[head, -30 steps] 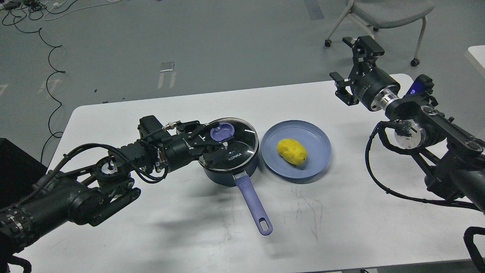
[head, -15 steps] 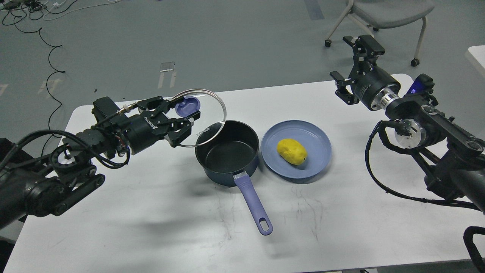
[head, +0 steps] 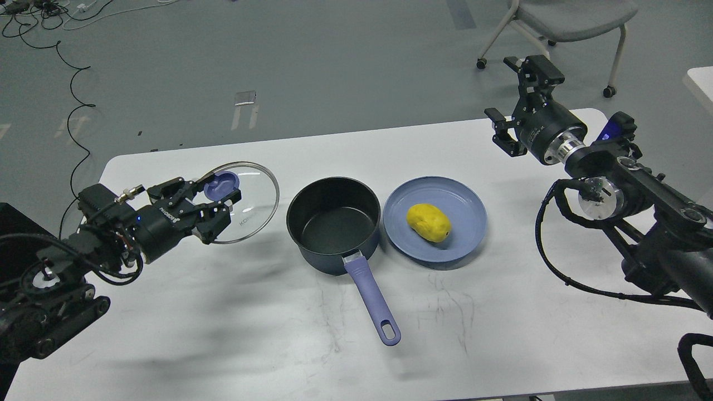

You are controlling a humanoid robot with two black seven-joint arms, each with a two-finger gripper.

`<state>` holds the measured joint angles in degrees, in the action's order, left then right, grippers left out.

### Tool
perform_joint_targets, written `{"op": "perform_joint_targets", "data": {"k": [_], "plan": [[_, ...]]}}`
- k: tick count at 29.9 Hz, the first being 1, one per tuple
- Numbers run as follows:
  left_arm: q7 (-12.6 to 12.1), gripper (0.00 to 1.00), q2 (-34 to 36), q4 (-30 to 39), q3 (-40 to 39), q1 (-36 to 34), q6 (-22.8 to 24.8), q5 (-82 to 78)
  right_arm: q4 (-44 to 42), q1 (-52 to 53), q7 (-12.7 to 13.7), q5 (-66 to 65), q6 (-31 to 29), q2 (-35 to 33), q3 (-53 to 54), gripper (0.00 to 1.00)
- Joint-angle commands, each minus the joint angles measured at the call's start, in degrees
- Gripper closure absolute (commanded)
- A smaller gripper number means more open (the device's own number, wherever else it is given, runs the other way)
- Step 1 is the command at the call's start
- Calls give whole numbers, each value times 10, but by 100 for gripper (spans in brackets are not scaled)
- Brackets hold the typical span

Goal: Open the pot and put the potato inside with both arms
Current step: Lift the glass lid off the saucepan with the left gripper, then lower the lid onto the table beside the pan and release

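Observation:
A dark blue pot [head: 333, 223] with a purple handle [head: 372, 298] stands open and empty in the middle of the white table [head: 501, 323]. My left gripper [head: 218, 197] is shut on the purple knob [head: 221, 185] of the glass lid [head: 245, 203] and holds it above the table, left of the pot. A yellow potato [head: 428, 222] lies on a blue plate [head: 465, 206] right of the pot. My right gripper [head: 515, 97] is open and empty, raised over the table's far right, well beyond the plate.
A grey chair [head: 568, 22] on castors stands on the floor behind the table's right end. Cables [head: 72, 89] lie on the floor at the back left. Another white table's corner [head: 702, 83] shows at the right edge.
My left gripper lifted the lid off the pot and carried it left over the table. The pot now stands open. My right arm barely moved.

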<state>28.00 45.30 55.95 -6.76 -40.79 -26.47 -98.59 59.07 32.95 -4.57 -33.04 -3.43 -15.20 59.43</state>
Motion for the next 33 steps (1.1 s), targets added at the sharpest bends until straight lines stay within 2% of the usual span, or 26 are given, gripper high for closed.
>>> {"op": "perform_joint_targets", "data": {"k": [1, 5, 11, 33], "plan": [[0, 49, -4, -30, 0, 26, -15, 4, 0, 0, 0, 0, 0, 0, 0, 0], [0, 49, -23, -64, 0, 57, -15, 3, 0, 1, 0, 0, 0, 0, 0, 0], [0, 49, -50, -104, 1, 68, -15, 4, -2, 1, 0, 0, 0, 0, -1, 0], [0, 38, -58, -107, 7, 74, -15, 3, -2, 0, 0, 0, 0, -1, -2, 0]]}}
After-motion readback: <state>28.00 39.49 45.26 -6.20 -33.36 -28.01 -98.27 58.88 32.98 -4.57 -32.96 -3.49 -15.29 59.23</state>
